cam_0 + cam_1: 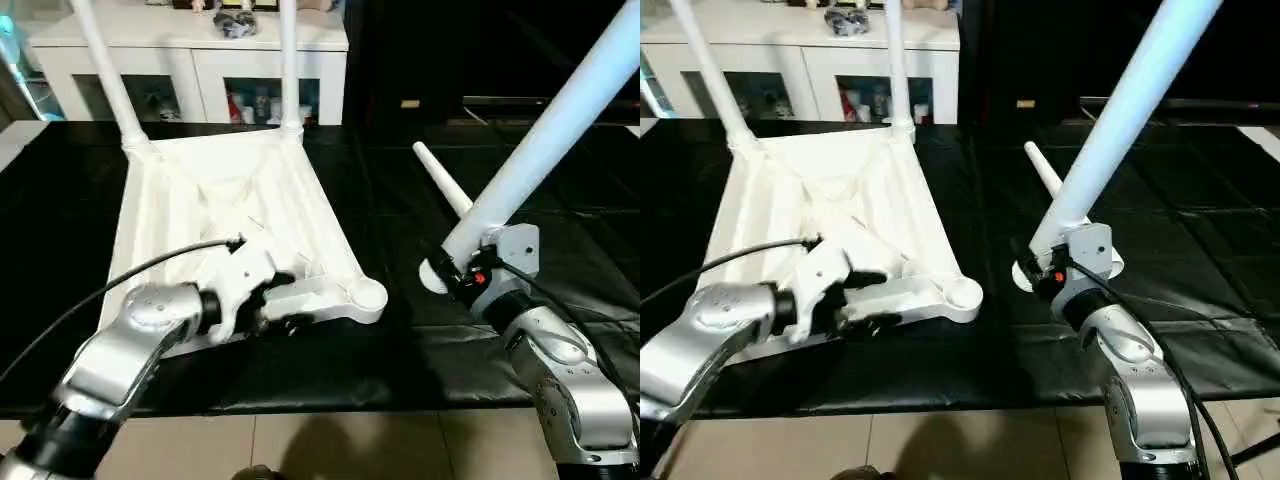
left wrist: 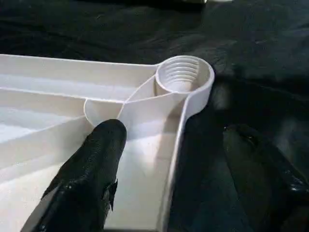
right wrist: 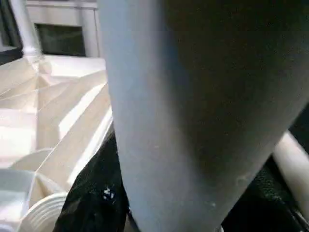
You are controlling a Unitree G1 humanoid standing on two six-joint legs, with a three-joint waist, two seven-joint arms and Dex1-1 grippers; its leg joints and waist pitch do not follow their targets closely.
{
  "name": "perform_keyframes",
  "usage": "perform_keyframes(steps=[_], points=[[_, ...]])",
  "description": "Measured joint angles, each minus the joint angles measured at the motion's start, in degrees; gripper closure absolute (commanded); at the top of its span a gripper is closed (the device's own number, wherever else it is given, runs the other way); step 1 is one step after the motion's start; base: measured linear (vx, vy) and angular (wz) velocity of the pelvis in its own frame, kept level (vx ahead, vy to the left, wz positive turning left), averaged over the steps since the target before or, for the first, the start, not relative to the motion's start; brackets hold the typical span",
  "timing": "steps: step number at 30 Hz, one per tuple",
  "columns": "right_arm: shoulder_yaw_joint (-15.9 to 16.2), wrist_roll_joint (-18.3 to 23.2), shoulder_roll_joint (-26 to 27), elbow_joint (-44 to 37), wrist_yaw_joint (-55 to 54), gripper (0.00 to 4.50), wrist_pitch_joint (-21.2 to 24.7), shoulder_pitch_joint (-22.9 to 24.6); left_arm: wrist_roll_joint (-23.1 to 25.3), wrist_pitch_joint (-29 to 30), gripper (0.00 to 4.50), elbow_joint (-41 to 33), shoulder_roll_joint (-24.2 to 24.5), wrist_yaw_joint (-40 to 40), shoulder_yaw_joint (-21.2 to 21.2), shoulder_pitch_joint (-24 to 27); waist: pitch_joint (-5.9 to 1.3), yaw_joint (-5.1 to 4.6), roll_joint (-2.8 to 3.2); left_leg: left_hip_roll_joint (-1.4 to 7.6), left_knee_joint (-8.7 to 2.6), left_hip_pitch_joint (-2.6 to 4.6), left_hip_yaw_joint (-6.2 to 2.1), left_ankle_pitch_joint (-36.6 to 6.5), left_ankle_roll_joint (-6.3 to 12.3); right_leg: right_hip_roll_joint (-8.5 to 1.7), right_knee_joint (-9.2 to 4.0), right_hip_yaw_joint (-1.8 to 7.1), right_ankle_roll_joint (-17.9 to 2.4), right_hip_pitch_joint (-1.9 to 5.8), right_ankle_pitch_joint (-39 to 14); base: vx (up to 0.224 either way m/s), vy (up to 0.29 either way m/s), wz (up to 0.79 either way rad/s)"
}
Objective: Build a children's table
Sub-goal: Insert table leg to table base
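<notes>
Nearest me, the left gripper (image 1: 283, 302) straddles the tabletop's (image 1: 225, 215) near rim with fingers spread, one finger (image 2: 91, 169) inside the ribbed tray, the other outside over the black mat (image 1: 400, 360), closed on nothing. Just beyond it an empty threaded corner socket (image 2: 181, 77) juts from the corner. The right gripper (image 1: 462, 275) clamps the thick end of a white leg (image 1: 550, 140) slanting up to the right. A loose leg (image 1: 440, 180) lies behind it. Bare mat separates tabletop and legs. Two legs (image 1: 290, 60) stand in the far sockets before a white cabinet (image 1: 190, 60).
</notes>
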Motion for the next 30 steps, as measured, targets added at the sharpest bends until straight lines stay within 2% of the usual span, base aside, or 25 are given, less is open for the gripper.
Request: perform_keyframes(steps=[4,6,8,11,13,14,17,19,22,24,28,30], points=[[0.00,-0.01,0.43,0.42,-0.66,2.57,-0.11,-0.10,-0.30,1.67,0.90,0.60,-0.34,-0.66,-0.36,-0.15,-0.02,-0.18,-0.02,0.00,0.00,0.11,0.14,0.01,0.00,-0.08,0.01,0.00,-0.32,-0.04,0.24,0.000,0.000,0.00],[0.23,-0.03,0.35,0.44,-0.62,2.57,0.28,-0.28,-0.83,3.41,0.90,0.65,-0.34,-1.64,-1.05,-0.21,-0.03,-0.19,-0.05,0.00,0.00,0.26,0.51,0.02,0.01,-0.40,0.32,-0.01,-0.30,-0.15,0.34,0.000,0.000,0.00],[0.40,0.08,0.25,0.43,-0.06,2.57,0.70,-0.39,-1.94,6.49,1.17,0.87,-0.36,-2.58,-1.53,-0.52,-0.04,-0.18,-0.06,0.00,0.05,0.36,0.82,0.03,0.03,-0.61,0.60,-0.01,-0.28,-0.23,0.51,0.000,0.000,0.00],[0.40,0.27,0.22,0.43,0.70,2.57,1.60,-0.41,-1.67,7.15,1.39,2.36,-0.34,-2.67,-1.97,-0.87,-0.06,-0.12,-0.10,0.02,0.07,0.29,0.85,0.09,0.04,-0.63,0.63,-0.01,-0.17,-0.35,1.36,0.038,-0.011,0.00],[0.39,0.87,0.20,0.43,1.13,2.57,1.62,-0.41,-1.26,8.07,1.39,3.64,-0.34,-2.55,-2.28,-1.69,-0.08,-0.02,-0.12,0.09,0.07,0.23,0.86,0.12,0.01,-0.62,0.77,-0.03,-0.24,-0.47,1.56,0.065,-0.020,0.00],[0.39,1.40,0.14,0.43,1.48,2.57,1.62,-0.41,-1.22,8.37,1.72,3.95,-0.34,-2.51,-2.34,-2.10,-0.11,0.08,-0.08,0.17,0.03,0.14,0.86,0.14,-0.03,-0.55,0.78,-0.06,-0.20,-0.59,1.41,0.074,-0.020,-0.01],[0.38,1.49,-0.14,0.43,1.94,2.57,1.59,-0.41,-1.18,9.37,1.76,4.12,-0.43,-2.65,-2.53,-2.76,-0.18,0.05,-0.01,0.20,0.06,-0.30,0.87,0.44,0.43,-0.50,0.92,-0.09,-0.33,-1.03,1.02,0.070,-0.010,-0.02],[0.39,1.66,-0.11,0.43,2.17,2.57,1.48,-0.41,-1.14,9.52,2.11,4.13,-0.65,-2.58,-2.91,-2.77,-0.21,-0.03,-0.05,0.20,0.14,-0.70,0.87,0.40,0.57,-0.50,0.92,-0.11,-0.33,-1.33,1.01,0.032,0.001,-0.01],[0.50,2.01,0.12,0.43,2.89,2.57,0.85,-0.40,-1.30,10.15,2.14,4.14,-0.65,-2.74,-3.27,-2.77,-0.21,-0.10,-0.05,0.21,0.27,-0.98,0.90,0.38,0.62,-0.52,1.05,-0.09,-0.33,-1.63,1.01,0.000,0.000,0.00],[0.32,2.08,1.15,0.41,2.63,2.57,-0.23,-0.44,-1.04,10.45,2.54,4.18,-0.31,-2.68,-3.32,-2.77,-0.21,-0.10,-0.05,0.22,0.29,-0.92,0.91,0.44,0.61,-0.53,1.18,-0.08,-0.36,-1.63,1.00,0.000,0.000,0.00],[0.19,3.47,1.83,0.36,2.09,2.57,0.75,-0.44,-0.76,10.85,2.58,4.18,0.10,-2.80,-3.32,-2.77,-0.20,-0.08,-0.05,0.22,0.29,-0.55,0.94,0.40,0.34,-0.56,1.30,-0.07,-0.47,-1.32,1.11,0.000,0.000,0.00],[0.19,3.66,1.88,0.36,2.05,2.57,0.75,-0.44,-0.75,10.96,2.87,4.18,0.34,-2.85,-3.32,-2.77,-0.20,-0.09,-0.05,0.22,0.29,-0.44,0.94,0.41,0.32,-0.57,1.29,-0.07,-0.42,-1.22,1.11,0.000,0.000,0.00]])
